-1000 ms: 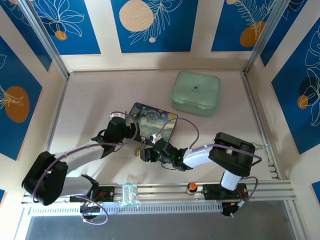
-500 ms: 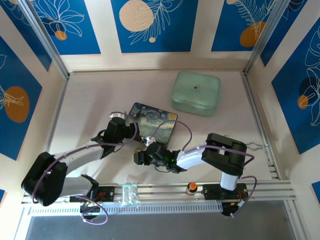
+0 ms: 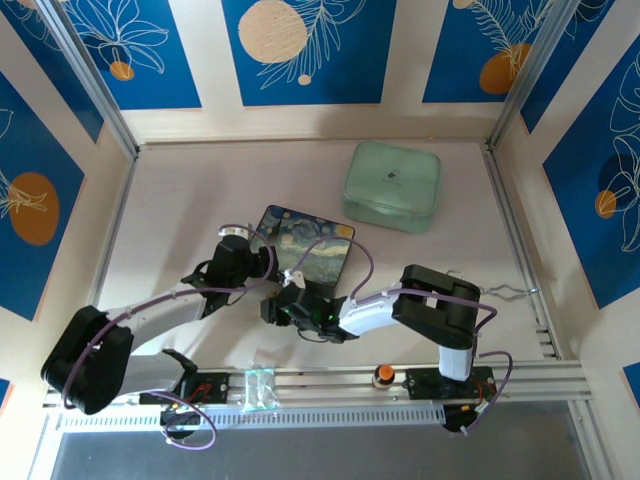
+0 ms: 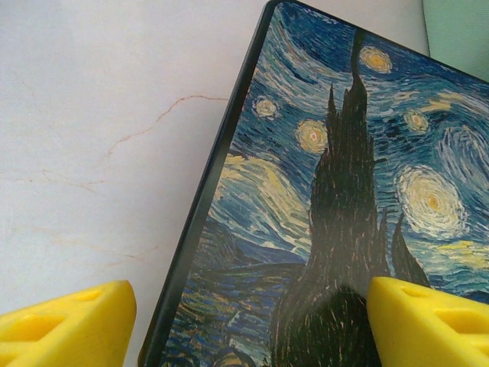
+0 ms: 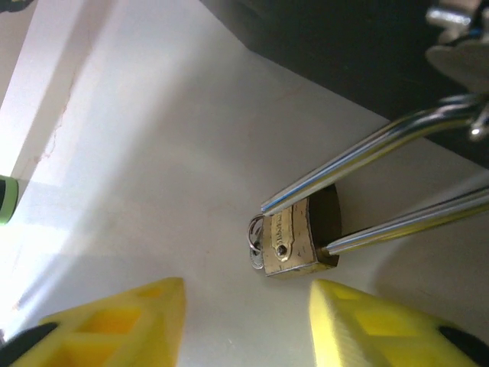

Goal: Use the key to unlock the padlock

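- Left claw (image 4: 248,306) is released: its yellow fingers (image 4: 69,325) stand wide apart. One is over the painted lid of the box (image 4: 336,191) and the other over the bare table (image 4: 99,115) just beside the box's left edge. They grip nothing.
- Right claw (image 5: 246,294) is released too, with only bare table between its fingers. From above it sits just off the box's near left corner.
- Padlock (image 5: 294,246) lies flat on the table just off that same corner, a little ahead of the right fingertips and touching neither.
- Its long shackle (image 5: 382,199) reaches away from the claw toward a dark, blurred shape.
- A thin silvery loop (image 5: 254,243) rests against the padlock's body, too small to make out.
- Green case (image 3: 393,185) sits beyond the box's far right corner, apart from it.
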